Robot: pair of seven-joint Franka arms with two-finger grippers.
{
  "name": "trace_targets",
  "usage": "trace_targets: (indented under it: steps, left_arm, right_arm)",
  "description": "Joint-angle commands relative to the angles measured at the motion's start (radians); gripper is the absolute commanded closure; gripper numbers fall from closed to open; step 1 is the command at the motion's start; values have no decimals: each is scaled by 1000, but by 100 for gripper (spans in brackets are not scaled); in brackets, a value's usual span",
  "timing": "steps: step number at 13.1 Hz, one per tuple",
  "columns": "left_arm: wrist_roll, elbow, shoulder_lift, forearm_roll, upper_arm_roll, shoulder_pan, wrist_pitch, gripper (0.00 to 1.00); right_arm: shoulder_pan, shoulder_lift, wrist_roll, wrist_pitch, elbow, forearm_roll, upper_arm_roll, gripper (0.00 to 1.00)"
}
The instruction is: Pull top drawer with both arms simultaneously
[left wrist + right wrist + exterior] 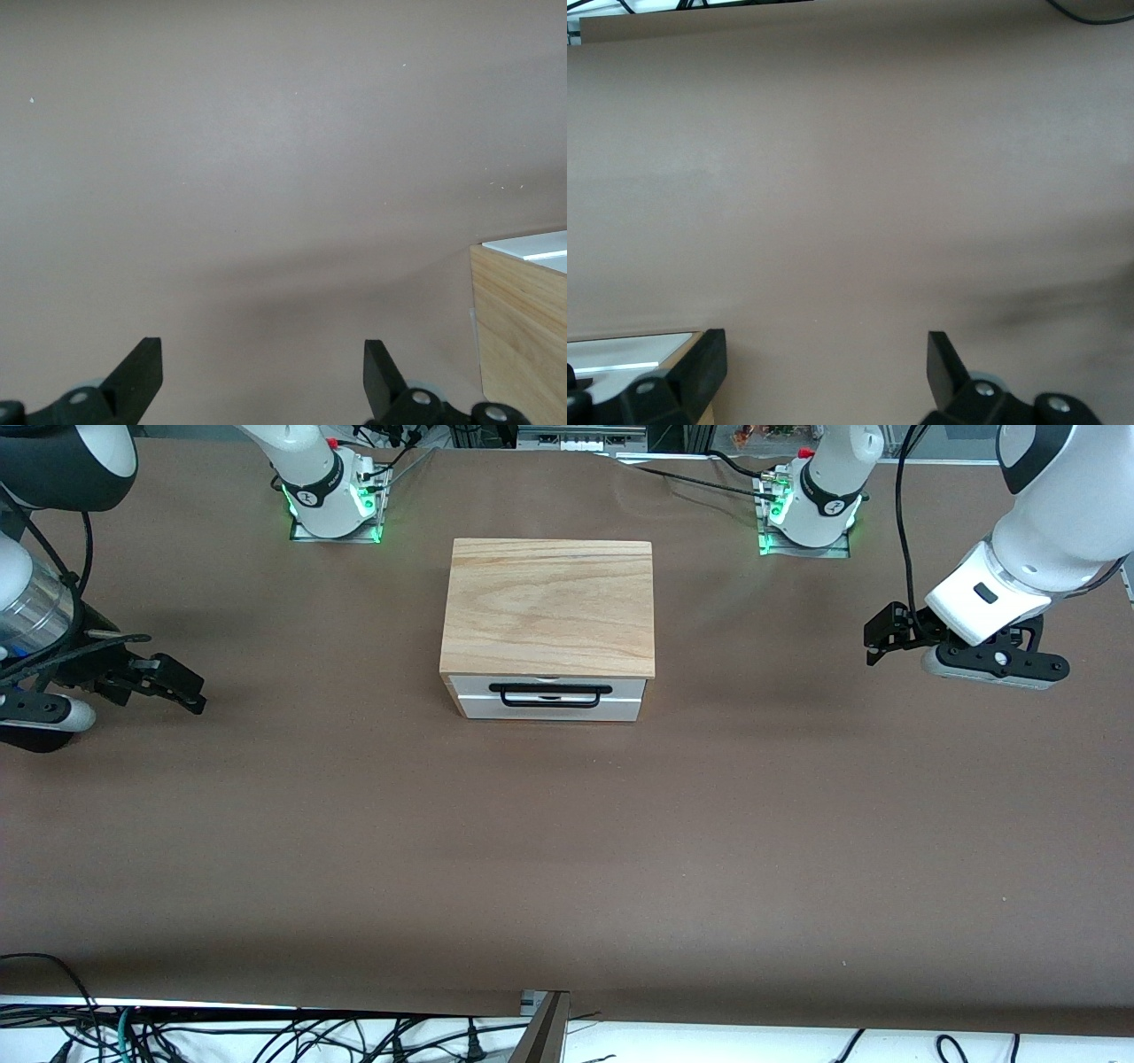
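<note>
The top drawer [547, 696] has a white front panel and a long black bar handle [550, 694]. It sits pushed in under the cabinet's wooden top board [549, 607]. My left gripper [875, 643] is open and empty over the table toward the left arm's end, well apart from the cabinet. My right gripper [189, 689] is open and empty over the table toward the right arm's end, also well apart from it. The left wrist view shows the open left gripper [261, 356] and a corner of the cabinet [523, 319]. The right wrist view shows the open right gripper [824, 351] and a cabinet corner [629, 351].
The cabinet stands mid-table on a brown table cover [567, 850]. The arm bases [332, 496] [811, 509] stand farther from the front camera than the cabinet. Cables [266, 1036] lie past the table's near edge.
</note>
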Motion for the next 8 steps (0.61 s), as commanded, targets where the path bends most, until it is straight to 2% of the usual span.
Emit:
trace_targets:
  steps: [1,8]
  left_arm:
    - [11,0,-6,-9,4,-4,-13,0]
    - [13,1,14,-25,1,-7,-57,0]
  right_arm:
    - [-6,-8,-10,-15,2,-4,6,0]
    - [-1,17,-10,-16,-1,-1,7,0]
